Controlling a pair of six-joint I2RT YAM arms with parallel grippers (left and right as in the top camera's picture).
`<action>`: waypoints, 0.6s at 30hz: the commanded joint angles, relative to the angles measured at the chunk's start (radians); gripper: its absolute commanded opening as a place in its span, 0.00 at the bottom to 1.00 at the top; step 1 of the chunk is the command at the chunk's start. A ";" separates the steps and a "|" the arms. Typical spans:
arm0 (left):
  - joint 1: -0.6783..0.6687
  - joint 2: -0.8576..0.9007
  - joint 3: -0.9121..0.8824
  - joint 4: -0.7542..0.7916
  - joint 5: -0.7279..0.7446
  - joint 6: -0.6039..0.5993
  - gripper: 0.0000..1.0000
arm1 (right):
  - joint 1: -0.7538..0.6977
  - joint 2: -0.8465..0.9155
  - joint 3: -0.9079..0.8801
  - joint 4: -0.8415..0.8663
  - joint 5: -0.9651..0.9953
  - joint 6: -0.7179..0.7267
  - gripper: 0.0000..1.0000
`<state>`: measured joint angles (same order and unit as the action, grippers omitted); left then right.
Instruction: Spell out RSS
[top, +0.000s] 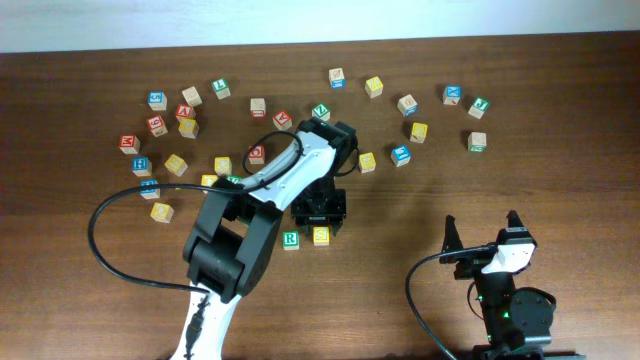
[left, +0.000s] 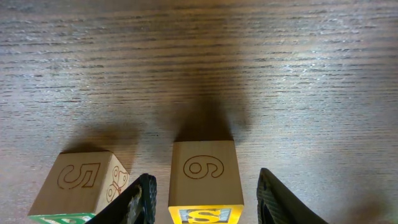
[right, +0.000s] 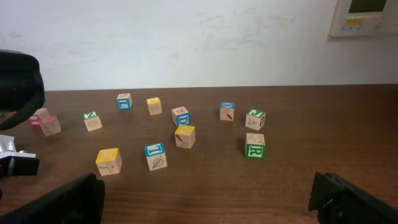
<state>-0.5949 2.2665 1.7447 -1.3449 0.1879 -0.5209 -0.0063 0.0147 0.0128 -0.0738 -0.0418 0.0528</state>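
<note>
**Q:** where's everything at right now?

**A:** my left gripper (left: 206, 186) is spread either side of the S cube (top: 321, 236), with a small gap on each side, so I'm not pinching it. The R cube (top: 290, 240) sits just left of it, mid-scene. My right gripper (top: 481, 220) is near right, wide open and empty.

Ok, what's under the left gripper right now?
The left gripper straddles a yellow S cube, fingers open, not touching it. The green R cube stands beside it. From overhead, the gripper hides the table just behind the cube.
</note>
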 joint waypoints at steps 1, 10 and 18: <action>0.011 -0.004 0.006 0.001 -0.031 0.002 0.50 | -0.006 -0.008 -0.007 -0.003 0.005 0.004 0.98; 0.214 -0.004 0.632 -0.250 -0.032 0.048 0.56 | -0.006 -0.008 -0.007 -0.003 0.005 0.004 0.98; 0.525 -0.004 0.673 -0.344 -0.127 0.262 0.99 | -0.006 -0.008 -0.007 -0.003 0.005 0.004 0.98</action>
<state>-0.1238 2.2665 2.4218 -1.6867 0.0231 -0.4156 -0.0063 0.0147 0.0128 -0.0734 -0.0418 0.0528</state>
